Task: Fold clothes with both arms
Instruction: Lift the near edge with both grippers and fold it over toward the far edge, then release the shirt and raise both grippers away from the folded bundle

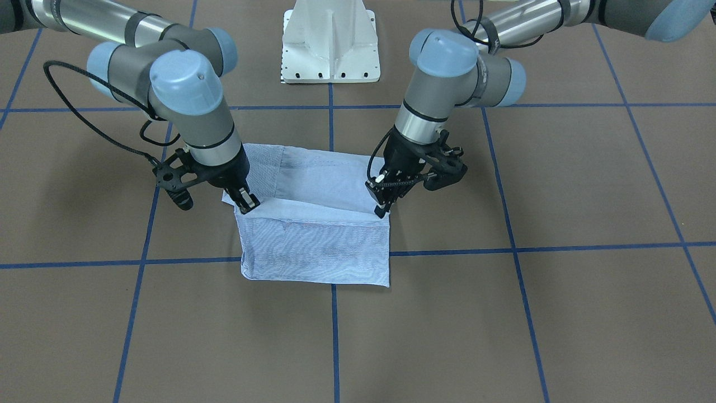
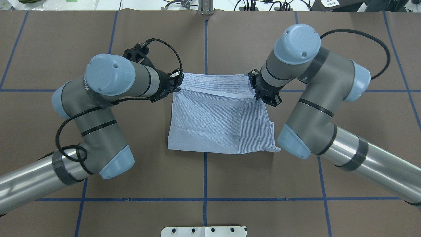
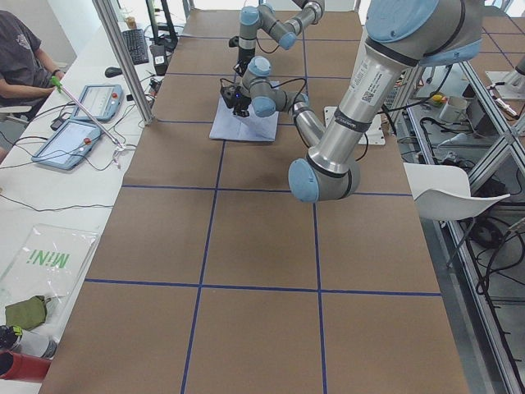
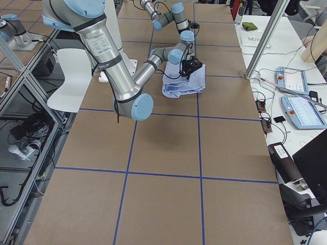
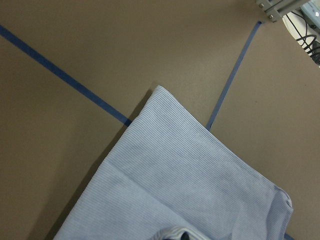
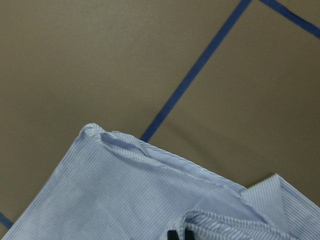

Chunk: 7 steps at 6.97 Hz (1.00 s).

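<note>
Front-facing view: the shirt lies partly folded mid-table, just in front of the pedestal base; the right gripper and left gripper each pinch one end of the same raised edge, and a striped flap spans between them.

Overhead view: both pairs of jaws are pressed onto cloth at the shirt's far corners, left and right; the held edge sags slightly in the middle; a loose corner sticks out at the near right.

Step in hand, judged: bringing the near edge over away from the robot; it goes best with both corners level and moving at one pace, the edge kept taut, and set down square by the far hem.

Left side view: the shirt sits small towards the table's far end; the grip cannot be judged here; bare brown table stretches near; a person sits at the upper left.

Right side view: the same placing; open table on every side of the shirt, so there is room to sweep the fold.

Left wrist view: striped cloth bunches at the frame's bottom; a flat folded corner lies by a blue tape line.

Right wrist view: bunched cloth again at the bottom edge; the corner rim is slightly rumpled.
</note>
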Each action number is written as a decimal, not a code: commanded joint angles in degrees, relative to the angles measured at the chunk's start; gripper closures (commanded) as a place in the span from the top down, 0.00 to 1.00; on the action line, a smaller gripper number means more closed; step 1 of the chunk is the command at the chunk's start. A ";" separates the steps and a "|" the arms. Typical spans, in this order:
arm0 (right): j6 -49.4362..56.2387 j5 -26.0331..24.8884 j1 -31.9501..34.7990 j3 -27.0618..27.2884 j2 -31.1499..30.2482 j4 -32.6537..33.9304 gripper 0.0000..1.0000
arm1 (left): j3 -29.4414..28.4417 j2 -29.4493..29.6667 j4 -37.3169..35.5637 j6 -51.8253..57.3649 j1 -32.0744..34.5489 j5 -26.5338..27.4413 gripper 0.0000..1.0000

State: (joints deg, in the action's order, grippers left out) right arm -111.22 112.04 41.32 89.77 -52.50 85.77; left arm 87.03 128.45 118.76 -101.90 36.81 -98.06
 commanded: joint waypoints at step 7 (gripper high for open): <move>26.86 11.43 13.42 -16.03 3.65 -11.41 1.00 | -2.89 -2.62 5.52 22.70 12.94 -12.93 0.75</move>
State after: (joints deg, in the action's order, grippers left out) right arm -91.85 121.11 52.25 73.36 -47.24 74.31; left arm 79.12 130.69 124.52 -88.48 48.54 -108.23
